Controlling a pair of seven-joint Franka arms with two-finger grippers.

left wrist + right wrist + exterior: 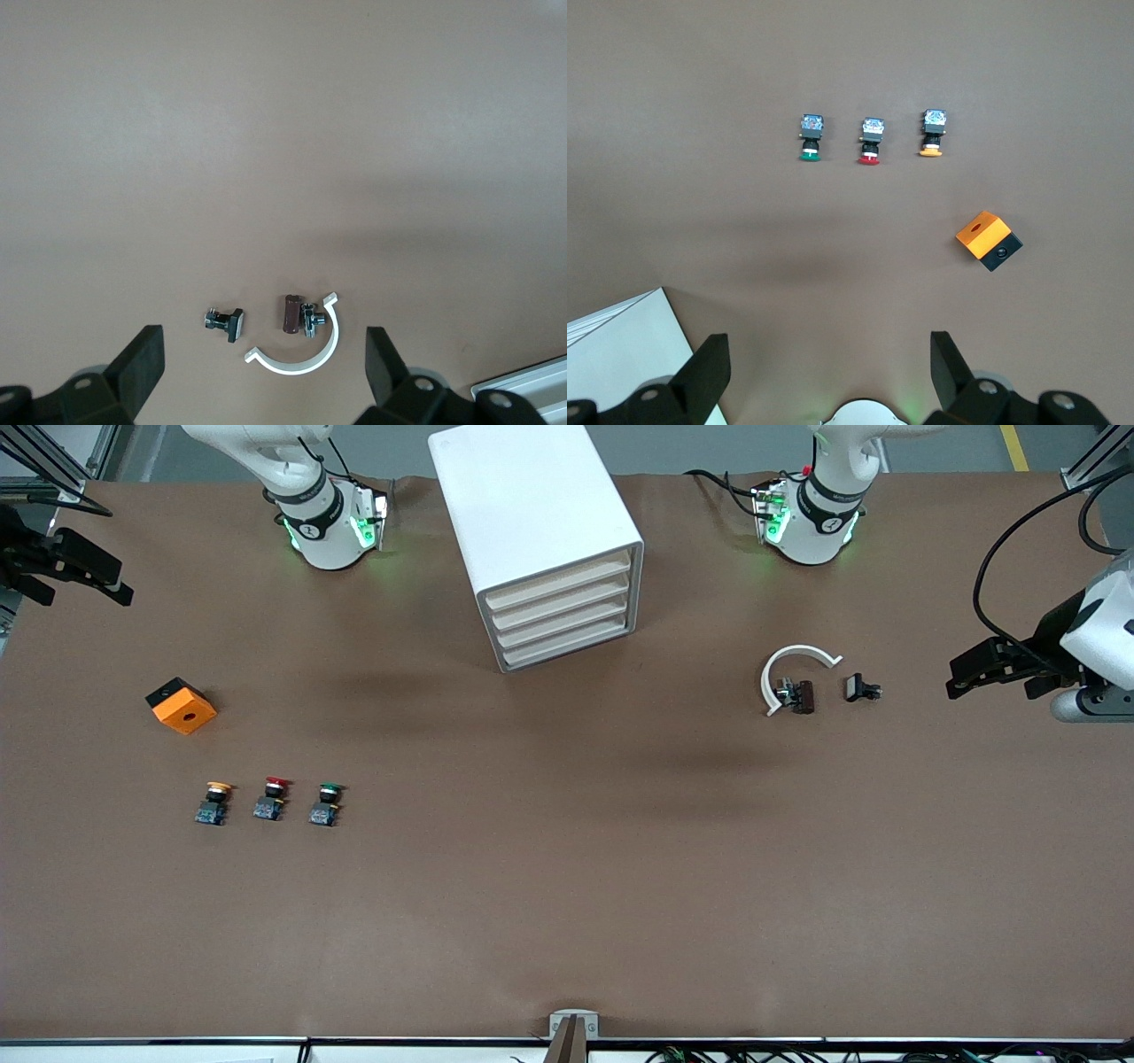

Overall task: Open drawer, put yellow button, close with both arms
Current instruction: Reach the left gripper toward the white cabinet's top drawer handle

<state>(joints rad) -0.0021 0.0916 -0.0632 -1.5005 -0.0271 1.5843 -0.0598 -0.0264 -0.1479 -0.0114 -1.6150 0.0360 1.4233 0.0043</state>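
The white cabinet (pixel 532 531) stands at the middle of the table between the two arm bases. Its uppermost drawer (pixel 558 576) is shut, like the three below it. The yellow button (pixel 215 801) stands toward the right arm's end of the table, at the end of a row of three buttons; it also shows in the right wrist view (pixel 931 133). My right gripper (pixel 124 583) is open and empty in the air over the table's edge at its own end (pixel 828 350). My left gripper (pixel 955 677) is open and empty over its own end (pixel 264 350).
A red-capped button (pixel 271 798) and a green-capped button (pixel 326 804) stand beside the yellow one. An orange and black box (pixel 181 705) lies farther from the front camera than the buttons. A white curved clip (pixel 793 673), a brown part (pixel 803 696) and a small black part (pixel 859 688) lie near the left gripper.
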